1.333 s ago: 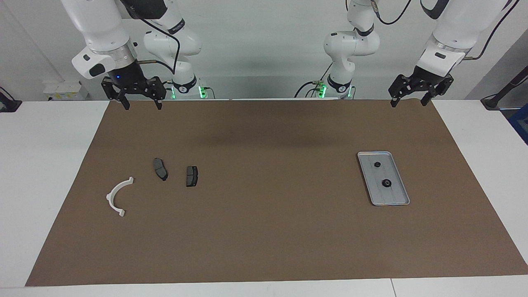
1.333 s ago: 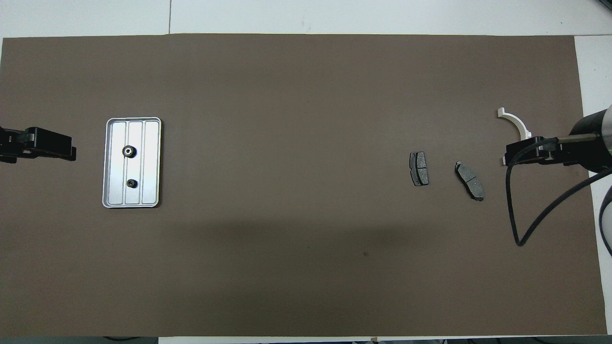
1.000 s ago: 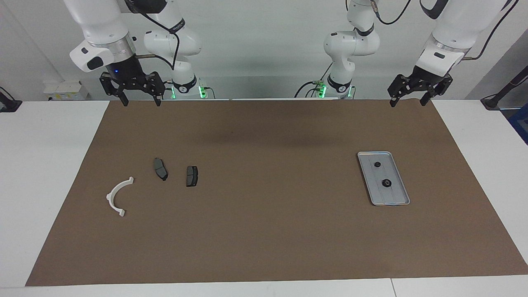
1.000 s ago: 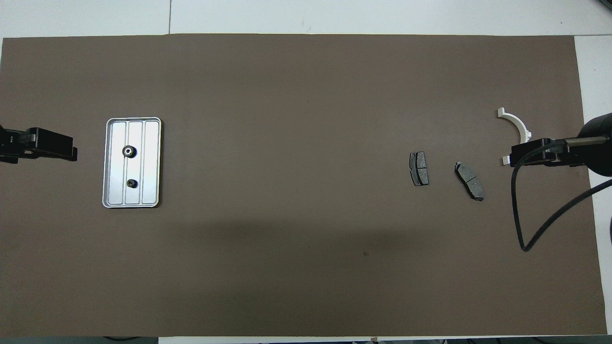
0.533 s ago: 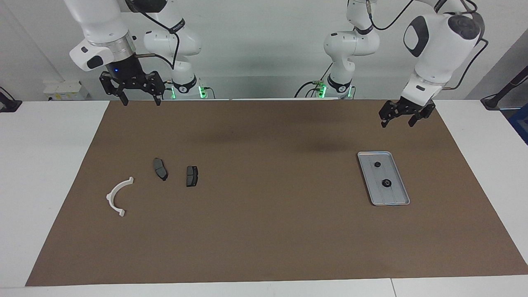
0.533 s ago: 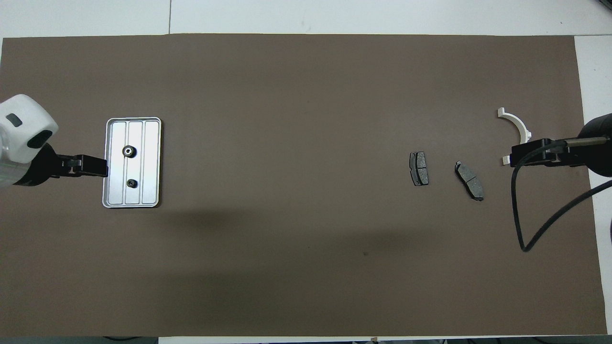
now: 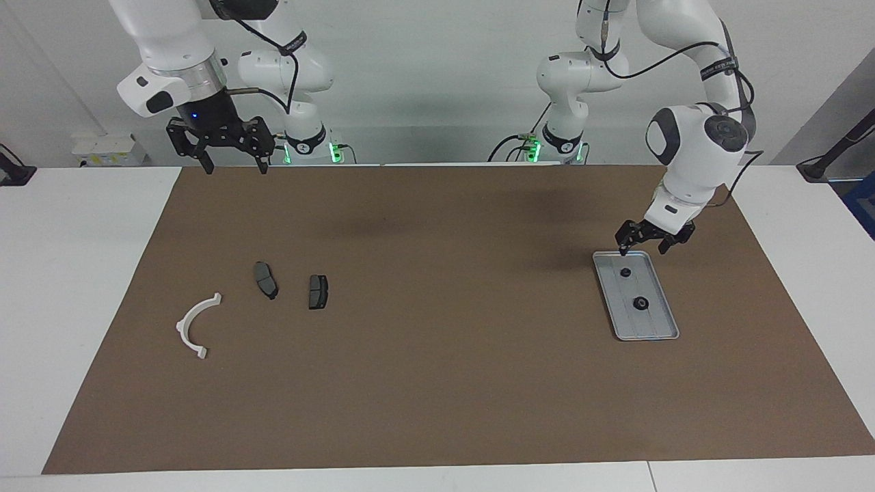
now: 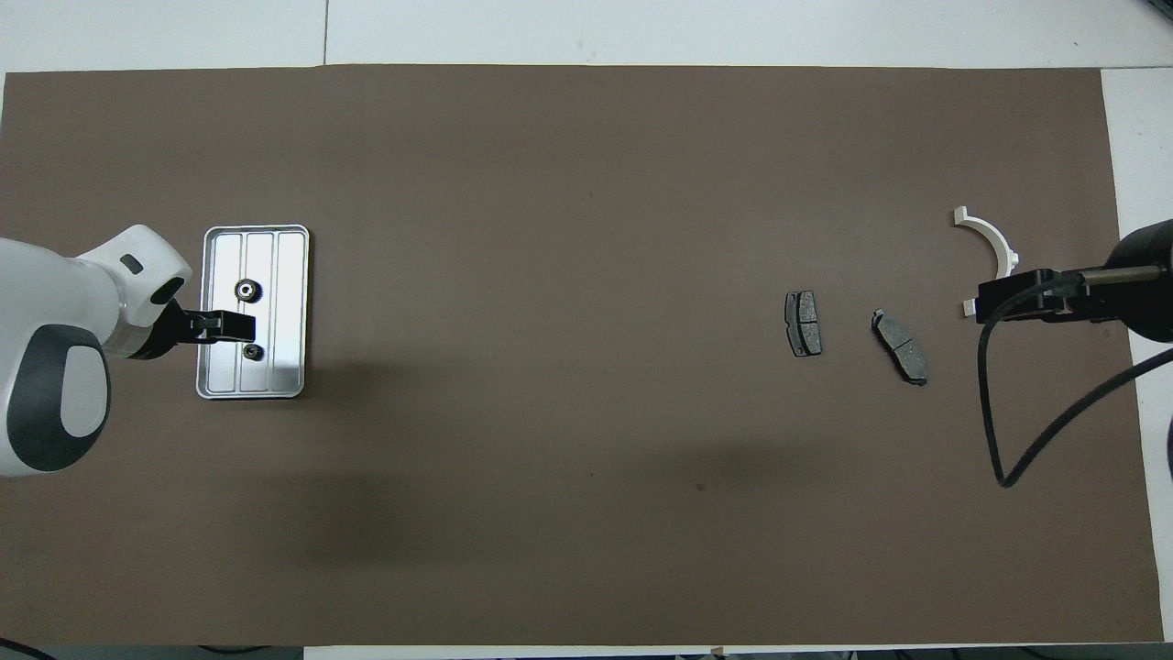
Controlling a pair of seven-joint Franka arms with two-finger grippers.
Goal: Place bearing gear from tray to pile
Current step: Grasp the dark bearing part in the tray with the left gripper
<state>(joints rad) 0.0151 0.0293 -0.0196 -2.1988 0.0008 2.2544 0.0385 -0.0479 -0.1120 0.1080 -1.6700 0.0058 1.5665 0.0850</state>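
The silver ribbed tray (image 7: 657, 329) lies toward the left arm's end of the table, also in the overhead view (image 8: 290, 266). It holds two dark gears: a smaller one (image 7: 625, 272) (image 8: 254, 351) nearer the robots and a larger toothed one (image 7: 640, 303) (image 8: 246, 291). My left gripper (image 7: 642, 250) (image 8: 231, 325) is open and empty, low over the tray's end nearest the robots. The pile is a white half-ring bracket (image 7: 193, 326) (image 8: 992, 236) and two dark brake pads (image 7: 266, 279) (image 7: 318, 291). My right gripper (image 7: 234, 168) (image 8: 986, 302) waits open, raised over the mat's edge.
A brown mat (image 7: 437, 355) covers most of the white table. The right arm's black cable (image 8: 999, 431) hangs in a loop over the mat near the pile. The brake pads also show in the overhead view (image 8: 803, 323) (image 8: 900, 346).
My left arm has swung down from the mat's edge by the robots to just over the tray's near end. My right gripper rose slightly, then held still. The parts have not moved.
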